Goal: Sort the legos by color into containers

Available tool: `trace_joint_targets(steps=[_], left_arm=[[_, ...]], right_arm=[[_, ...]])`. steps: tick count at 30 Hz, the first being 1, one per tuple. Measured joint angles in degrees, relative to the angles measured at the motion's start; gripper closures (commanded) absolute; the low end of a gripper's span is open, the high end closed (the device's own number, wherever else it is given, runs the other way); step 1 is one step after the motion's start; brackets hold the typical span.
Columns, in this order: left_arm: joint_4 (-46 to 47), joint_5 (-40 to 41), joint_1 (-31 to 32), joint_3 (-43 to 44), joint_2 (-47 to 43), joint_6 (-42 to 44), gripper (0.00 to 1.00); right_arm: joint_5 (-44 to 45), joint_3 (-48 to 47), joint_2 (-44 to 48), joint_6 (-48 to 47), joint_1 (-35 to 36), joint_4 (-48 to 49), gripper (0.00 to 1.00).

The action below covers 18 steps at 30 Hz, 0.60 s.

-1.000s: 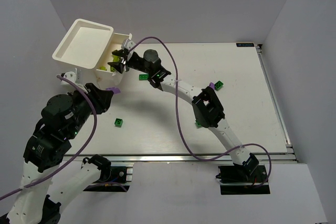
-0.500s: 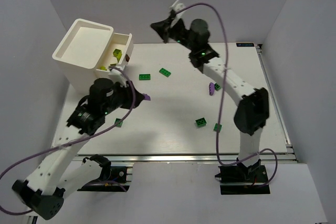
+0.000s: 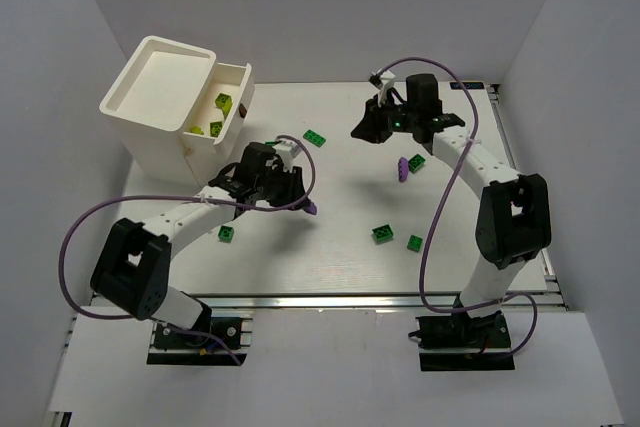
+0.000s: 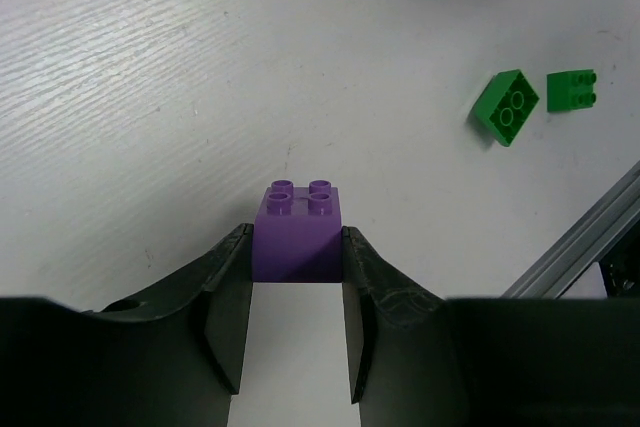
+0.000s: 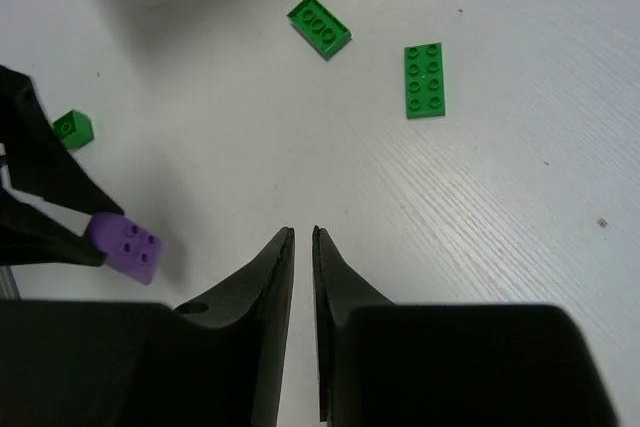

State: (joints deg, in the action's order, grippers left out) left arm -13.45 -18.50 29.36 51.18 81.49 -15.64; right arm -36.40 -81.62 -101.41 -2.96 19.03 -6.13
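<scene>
Purple brick [image 4: 298,219]: 2x2, four studs up, glossy, square-sided. It is pinched by its two side faces in the left gripper [image 4: 296,247], jaws closed flat against it. It sits mid-surface, held clear of the white surface [image 4: 150,67].

Off to its right, in the left wrist view, lie a green 2x2 brick [image 4: 507,107] and a smaller green piece [image 4: 572,90], close together but apart.

Right gripper [image 5: 302,232] hangs over the far middle of the surface, jaws pressed almost together with only a slit between them and nothing in it. Beyond its tips lie a flat green 2x4 plate [image 5: 424,80] and a green 2x3 brick [image 5: 319,25].

A second purple piece [image 3: 401,167] lies near a green one [image 3: 415,160], to the right.

Containers stand at the far left: tall bin [image 3: 150,43] with the lower tray [image 3: 243,97] joined to it. Yellow-green bricks [image 3: 225,101] lie in the tray.
</scene>
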Motion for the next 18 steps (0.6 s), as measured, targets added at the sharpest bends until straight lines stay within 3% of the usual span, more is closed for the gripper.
trace_joint_targets(steps=[6, 9, 11, 18], left_arm=[[4.5, -0.9, 0.0, -0.1, 6.4, 0.1, 0.64], [4.8, -0.8, 0.0, 0.2, 8.7, 0.3, 0.43], [4.4, -0.5, 0.0, 0.9, 9.9, 0.7, 0.36], [-1.6, 3.3, -0.2, 9.2, 10.5, 2.6, 0.26]], right_arm=[[-3.0, 0.1, 0.1, -2.0, -0.7, -1.5, 0.75], [-4.1, 0.5, 0.2, -2.2, -1.4, -1.4, 0.73], [-4.6, 1.1, 0.3, -2.4, -2.0, -1.6, 0.7], [-5.8, 1.9, 0.3, -3.0, -3.4, -1.6, 0.65]])
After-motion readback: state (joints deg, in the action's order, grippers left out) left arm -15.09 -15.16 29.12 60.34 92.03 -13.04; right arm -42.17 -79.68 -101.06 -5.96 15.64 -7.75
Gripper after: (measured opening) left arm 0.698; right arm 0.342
